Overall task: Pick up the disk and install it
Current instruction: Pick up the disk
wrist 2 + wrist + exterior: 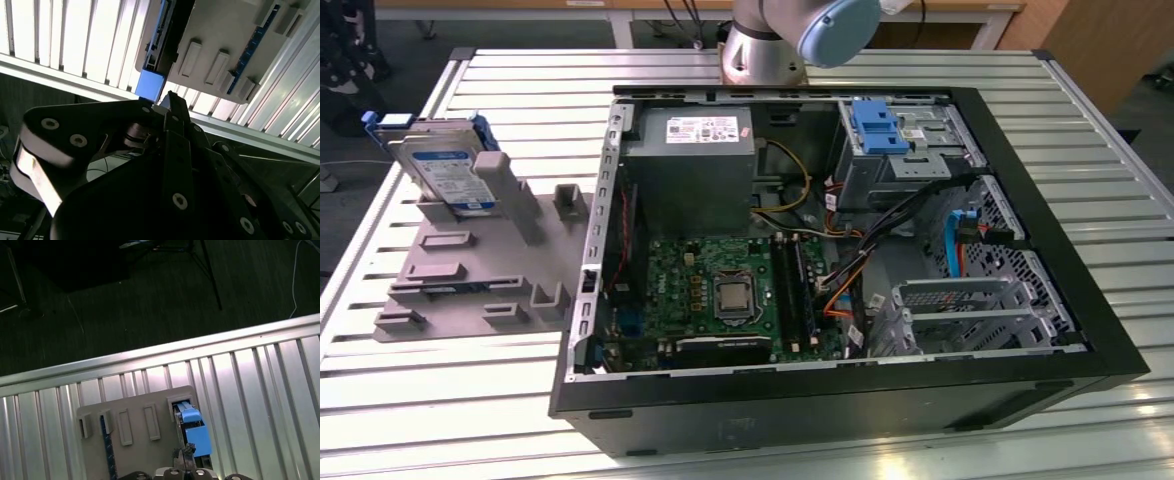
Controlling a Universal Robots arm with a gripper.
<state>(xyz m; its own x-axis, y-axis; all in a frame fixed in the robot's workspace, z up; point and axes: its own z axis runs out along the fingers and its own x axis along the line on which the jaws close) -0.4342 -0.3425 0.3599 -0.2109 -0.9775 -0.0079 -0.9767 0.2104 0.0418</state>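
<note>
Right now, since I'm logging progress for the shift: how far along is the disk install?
Done: nothing visible yet; the disk stands in its grey holder on the table, outside the computer case. In hand: the gripper hangs above the disk in both wrist views, not holding it. Left: the pickup and the install.

Exterior view high, angled down on open PC case, fixture at exterior view's left, both wrist views close over same fixture w/ disk.

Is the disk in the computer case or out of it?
Out: the disk stands on edge in the grey holder, beside the computer case.
</note>
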